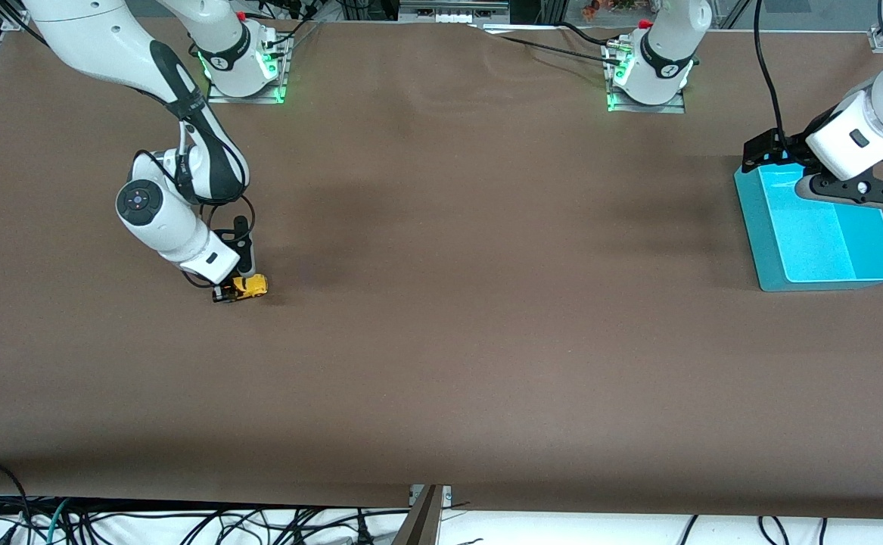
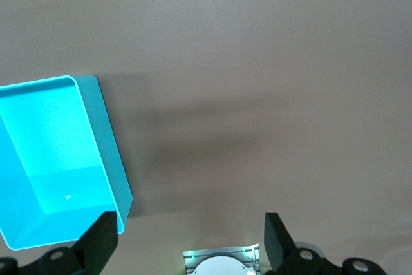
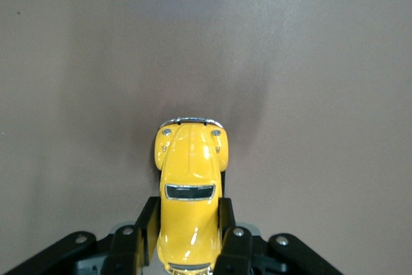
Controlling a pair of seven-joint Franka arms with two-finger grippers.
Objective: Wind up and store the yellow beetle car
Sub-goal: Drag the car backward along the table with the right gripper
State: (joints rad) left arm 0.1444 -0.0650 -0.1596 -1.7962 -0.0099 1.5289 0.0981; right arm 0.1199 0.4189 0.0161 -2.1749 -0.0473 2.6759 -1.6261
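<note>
Yellow and glossy, the small rounded beetle-shaped toy car [image 1: 250,285] sits on the brown matte table [image 1: 441,341] at the right arm's end, well apart from the turquoise plastic bin [image 1: 819,235], which stands at the left arm's end. The car rests on the tabletop with its wheels down. In the right wrist view the yellow beetle car [image 3: 188,191] shows its chrome bumper, two round headlights and dark windscreen, its nose pointing away from the wrist.

The right gripper [image 1: 231,291] is down at table level, and its black fingers [image 3: 149,223] are closed against the two sides of the car's body, behind the windscreen, so the car is clamped between them. The front half of the car sticks out past the fingertips.

The left gripper [image 2: 190,236] hangs in the air over the edge of the turquoise bin that is farther from the front camera, as this arm waits. Its two black fingers [image 2: 103,239] stand wide apart with nothing between them. In the left wrist view the turquoise bin [image 2: 103,140] shows as a rectangular tub with rounded corners and sloping walls, and nothing lies inside it. The green-lit base of the left arm [image 2: 222,262] shows between the spread fingers.
</note>
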